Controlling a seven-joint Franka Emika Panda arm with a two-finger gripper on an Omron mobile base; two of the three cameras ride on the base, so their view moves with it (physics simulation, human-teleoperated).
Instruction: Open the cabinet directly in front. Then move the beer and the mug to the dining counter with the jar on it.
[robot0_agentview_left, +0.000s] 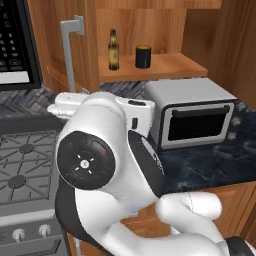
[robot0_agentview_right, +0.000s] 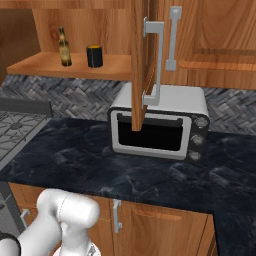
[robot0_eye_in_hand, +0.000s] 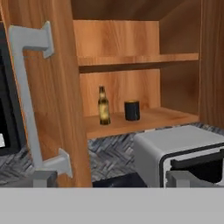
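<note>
The cabinet (robot0_eye_in_hand: 57, 87) stands open, its doors swung out toward me. One door's silver bar handle (robot0_eye_in_hand: 26, 100) is just above my left fingertip (robot0_eye_in_hand: 43, 178). On the lower shelf stands the beer (robot0_eye_in_hand: 103, 106), a slim brown bottle, and the squat black mug (robot0_eye_in_hand: 131, 110) is just to its right. Both also show from the base: beer (robot0_agentview_left: 113, 50) (robot0_agentview_right: 64, 47), mug (robot0_agentview_left: 143, 56) (robot0_agentview_right: 94, 56). My gripper (robot0_eye_in_hand: 113, 178) is open and empty, well short of the shelf. The dining counter and the jar are out of view.
A silver toaster oven (robot0_agentview_left: 195, 115) (robot0_agentview_right: 160, 125) sits on the black marble counter (robot0_agentview_right: 75, 160) below the shelf. The right door (robot0_agentview_right: 140, 65) hangs edge-on in front of it. A gas stove (robot0_agentview_left: 25, 165) and a black microwave (robot0_agentview_left: 15, 45) lie to the left.
</note>
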